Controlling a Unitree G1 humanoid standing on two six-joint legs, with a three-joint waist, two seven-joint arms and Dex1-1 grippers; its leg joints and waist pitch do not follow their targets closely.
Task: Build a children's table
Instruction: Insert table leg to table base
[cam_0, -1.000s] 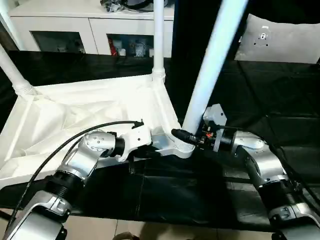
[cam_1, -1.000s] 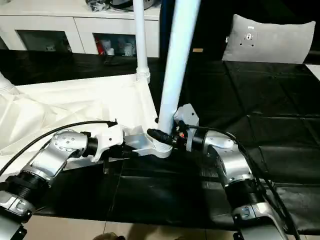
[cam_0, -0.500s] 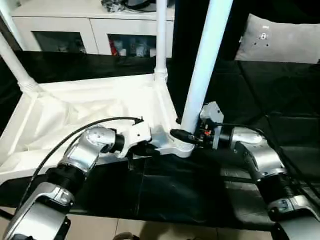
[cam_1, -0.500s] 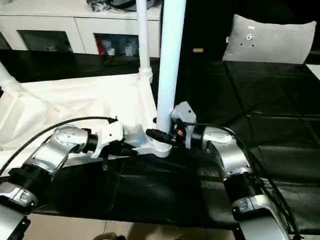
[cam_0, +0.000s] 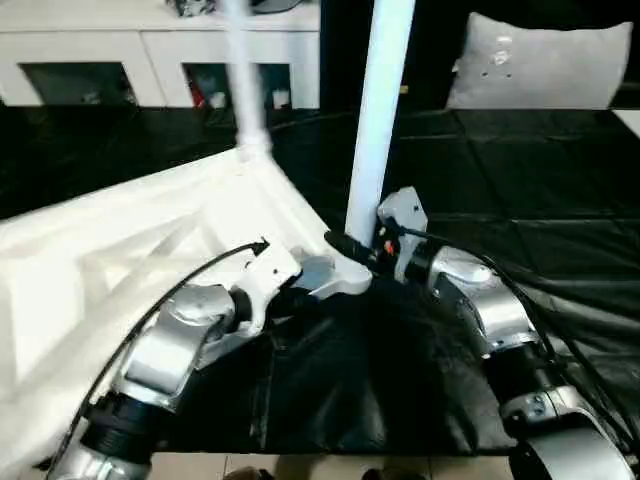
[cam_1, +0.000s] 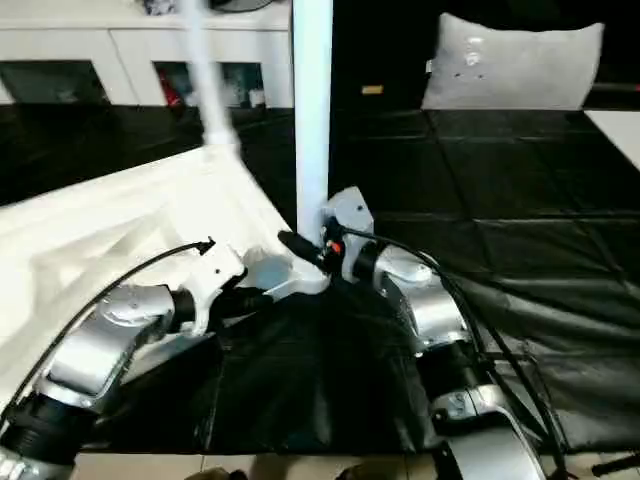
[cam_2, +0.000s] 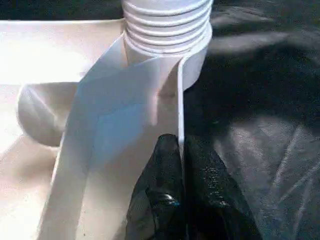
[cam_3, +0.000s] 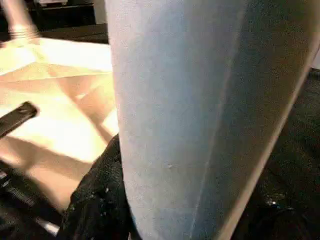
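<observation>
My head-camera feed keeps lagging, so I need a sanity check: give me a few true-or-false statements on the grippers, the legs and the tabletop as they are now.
1. The right gripper is shut on the near leg. True.
2. The left gripper pinches the tabletop rim beside the corner socket. True.
3. The near leg lies flat on the black mat. False: it stands upright in the near corner.
4. The tabletop lies underside down. False: its ribbed underside faces up.
5. A second leg stands at the far corner. True.

White children's table (cam_0: 150, 230) with white legs (cam_0: 378, 110), black fingers (cam_2: 165, 200), silver forearms (cam_0: 175, 345), black floor covering (cam_0: 520, 200), grey cushion (cam_0: 540, 60).
</observation>
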